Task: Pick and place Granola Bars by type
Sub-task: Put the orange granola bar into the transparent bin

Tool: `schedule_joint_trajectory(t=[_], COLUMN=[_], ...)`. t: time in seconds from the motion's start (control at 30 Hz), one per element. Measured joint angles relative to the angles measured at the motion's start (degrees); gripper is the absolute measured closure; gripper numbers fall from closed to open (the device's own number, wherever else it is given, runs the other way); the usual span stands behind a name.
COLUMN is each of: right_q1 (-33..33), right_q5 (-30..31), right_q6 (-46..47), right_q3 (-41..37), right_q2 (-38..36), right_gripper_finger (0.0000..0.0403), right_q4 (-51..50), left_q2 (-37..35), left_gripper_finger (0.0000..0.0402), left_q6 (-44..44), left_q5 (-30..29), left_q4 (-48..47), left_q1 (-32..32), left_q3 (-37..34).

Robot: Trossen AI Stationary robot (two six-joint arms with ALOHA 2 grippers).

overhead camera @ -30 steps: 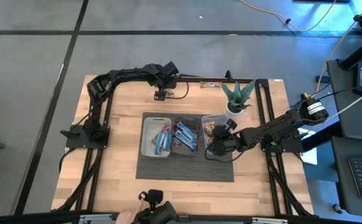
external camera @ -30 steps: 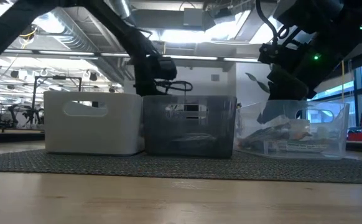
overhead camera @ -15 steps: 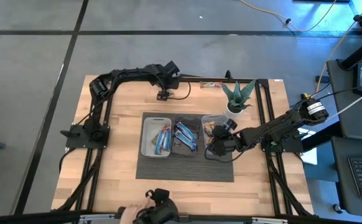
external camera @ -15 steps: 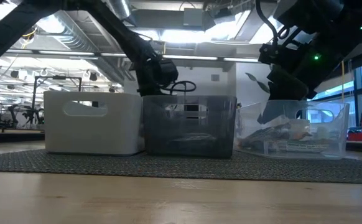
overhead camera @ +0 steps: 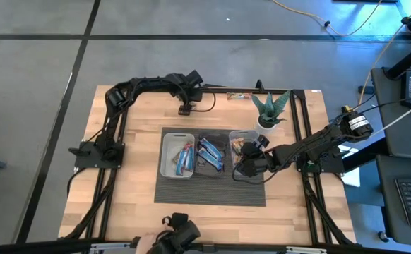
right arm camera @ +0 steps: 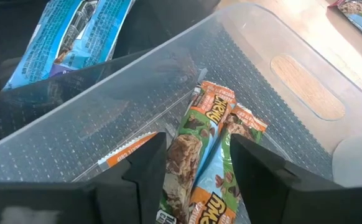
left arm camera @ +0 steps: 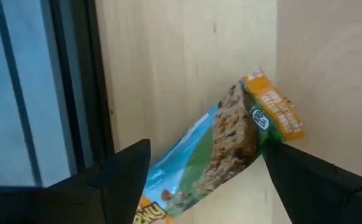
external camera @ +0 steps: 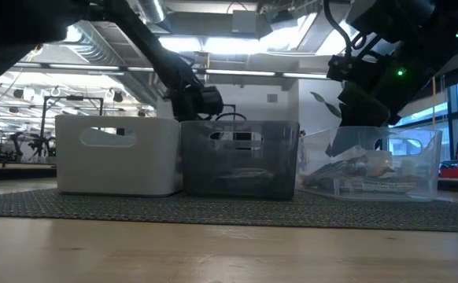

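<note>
My left gripper (overhead camera: 185, 109) hovers low near the table's far edge, open. In its wrist view (left arm camera: 207, 147) its fingers stand on either side of an orange, green and blue granola bar (left arm camera: 231, 149) lying flat on the wood. My right gripper (overhead camera: 239, 168) reaches into the clear right bin (overhead camera: 242, 134), part open above the green and orange granola bars (right arm camera: 196, 155). Blue bars lie in the white left bin (overhead camera: 164, 152) and in the dark middle bin (overhead camera: 211, 154). One more bar (overhead camera: 239, 97) lies by the far edge. My left gripper: I cannot tell whether its fingers touch the bar between them. My right gripper holds nothing, its two fingers apart above the granola bar, coming slanting from above along the bar's length. The bar lies in the clear bin; a second bar (right arm camera: 224, 168) lies against it.
The three bins stand side by side on a dark mat (overhead camera: 212, 190). A spiky green potted plant (overhead camera: 270, 109) stands behind the clear bin. Black frame rails (left arm camera: 75, 81) run along the table's edges. A person's hand with a dark object (overhead camera: 174, 238) shows at the near edge.
My left gripper has gone down toward the table near the far edge, and its arm has shifted slightly. The hand at the near edge has moved a little.
</note>
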Motion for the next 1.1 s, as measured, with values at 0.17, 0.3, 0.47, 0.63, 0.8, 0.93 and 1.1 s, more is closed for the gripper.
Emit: schedule_joint_trajectory(t=[0.17,0.3,0.47,0.63,0.8,0.93,1.1], right_q1=[0.00,0.00,0.00,0.00,0.00,0.00,0.00], right_q5=[0.00,0.00,0.00,-0.03,-0.08,-0.11,-0.13], right_q6=[-0.01,-0.02,0.00,-0.07,-0.01,0.00,0.00], right_q3=[0.00,-0.02,-0.02,-0.02,-0.02,-0.02,-0.02], right_q2=[0.00,0.00,0.00,0.00,0.02,0.02,0.02], right_gripper_finger=[0.0223,0.0223,0.0223,0.0223,0.0223,0.0223,0.0223], right_q4=[-0.07,-0.06,-0.07,-0.07,-0.09,-0.09,-0.09], left_q2=[0.02,0.02,-0.01,-0.01,0.02,0.02,-0.01], left_gripper_finger=[0.0094,0.0102,0.0126,0.0164,0.0213,0.0251,0.0278], left_q6=[-4.44,-8.90,-15.93,-24.16,-25.03,-24.86,-24.33], left_q5=[0.18,0.17,0.00,-0.17,0.08,-0.19,-0.48], left_q4=[-3.05,-4.94,-7.24,-8.05,-9.07,-9.34,-9.36], left_q1=[0.20,0.20,0.20,0.16,0.09,-0.19,-0.50], left_q3=[0.06,-0.03,-0.12,-0.20,-0.20,-0.20,-0.23])
